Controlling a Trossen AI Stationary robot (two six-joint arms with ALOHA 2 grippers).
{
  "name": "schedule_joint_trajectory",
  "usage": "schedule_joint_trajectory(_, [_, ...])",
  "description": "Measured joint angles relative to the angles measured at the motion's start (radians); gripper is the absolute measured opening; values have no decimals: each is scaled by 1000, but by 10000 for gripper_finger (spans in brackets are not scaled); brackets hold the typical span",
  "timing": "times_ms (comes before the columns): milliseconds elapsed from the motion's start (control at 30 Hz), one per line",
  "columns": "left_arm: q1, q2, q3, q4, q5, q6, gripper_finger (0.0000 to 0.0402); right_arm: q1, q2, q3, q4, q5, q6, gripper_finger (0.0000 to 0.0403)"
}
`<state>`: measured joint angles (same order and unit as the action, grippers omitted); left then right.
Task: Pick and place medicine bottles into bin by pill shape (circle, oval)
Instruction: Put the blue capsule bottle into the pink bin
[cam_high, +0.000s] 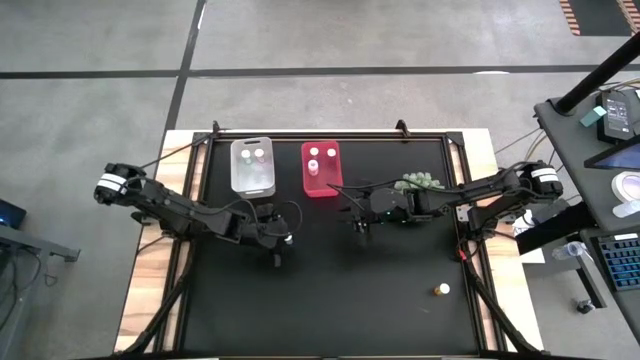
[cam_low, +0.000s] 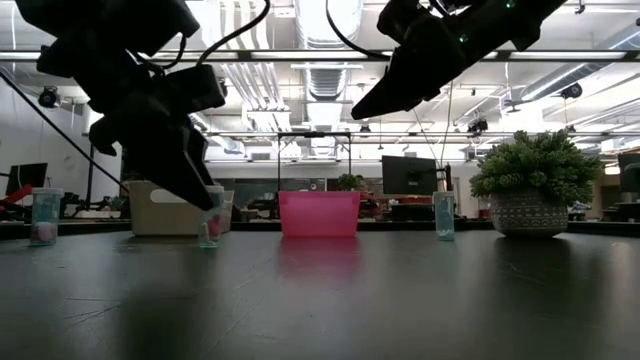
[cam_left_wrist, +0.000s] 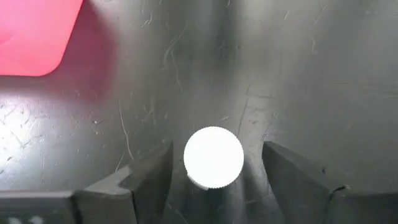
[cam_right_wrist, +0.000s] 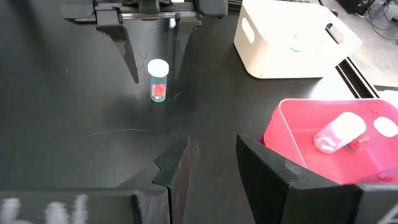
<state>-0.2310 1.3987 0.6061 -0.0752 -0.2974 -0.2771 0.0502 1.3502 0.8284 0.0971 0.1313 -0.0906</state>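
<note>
A small clear bottle with a white cap (cam_left_wrist: 213, 157) and red pills stands upright on the black table; it also shows in the high view (cam_high: 288, 238) and the right wrist view (cam_right_wrist: 158, 81). My left gripper (cam_left_wrist: 214, 183) is open, pointing down, one finger on either side of the cap with a gap on both sides. My right gripper (cam_high: 360, 230) is open and empty, raised above the table just near of the red bin (cam_high: 321, 168). The clear-whitish bin (cam_high: 252, 165) stands left of the red one. Both bins hold bottles. Another white-capped bottle (cam_high: 441, 289) stands near the table's near right corner.
A green spiky plant in a pot (cam_high: 420, 183) stands at the right, behind my right arm. The table's middle and near part is bare black surface. The low view shows one more bottle (cam_low: 45, 215) far left.
</note>
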Motion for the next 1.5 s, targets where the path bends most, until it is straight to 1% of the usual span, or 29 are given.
schedule_joint_trajectory(167, [0, -7, 0, 1, 0, 0, 188, 0, 0, 0, -17, 0, 3, 123])
schedule_joint_trajectory(400, [0, -9, 0, 6, 0, -6, 101, 0, 0, 0, -24, 0, 3, 123])
schedule_joint_trajectory(467, [0, -11, 5, 5, 0, -19, 84, 0, -1, 0, -42, 0, 0, 123])
schedule_joint_trajectory(633, [2, -11, 65, 6, 0, -28, 82, -1, -32, 0, -138, 0, 1, 123])
schedule_joint_trajectory(767, [17, -11, 139, 5, -14, 3, 90, -1, -84, -1, -224, 0, 13, 123])
schedule_joint_trajectory(900, [59, -11, 215, 8, -29, 62, 92, -2, -163, -40, -249, 0, 14, 123])
schedule_joint_trajectory(1100, [167, 7, 309, 22, -34, 133, 94, -8, -335, -131, -244, 1, 11, 123])
schedule_joint_trajectory(1200, [232, 41, 350, 46, -34, 179, 94, -19, -422, -163, -240, 3, 10, 123])
schedule_joint_trajectory(1333, [318, 122, 420, 112, -32, 234, 95, -40, -520, -189, -237, 3, -1, 123])
schedule_joint_trajectory(1500, [426, 264, 503, 120, -31, 228, 95, -54, -590, -202, -238, 4, -7, 123])
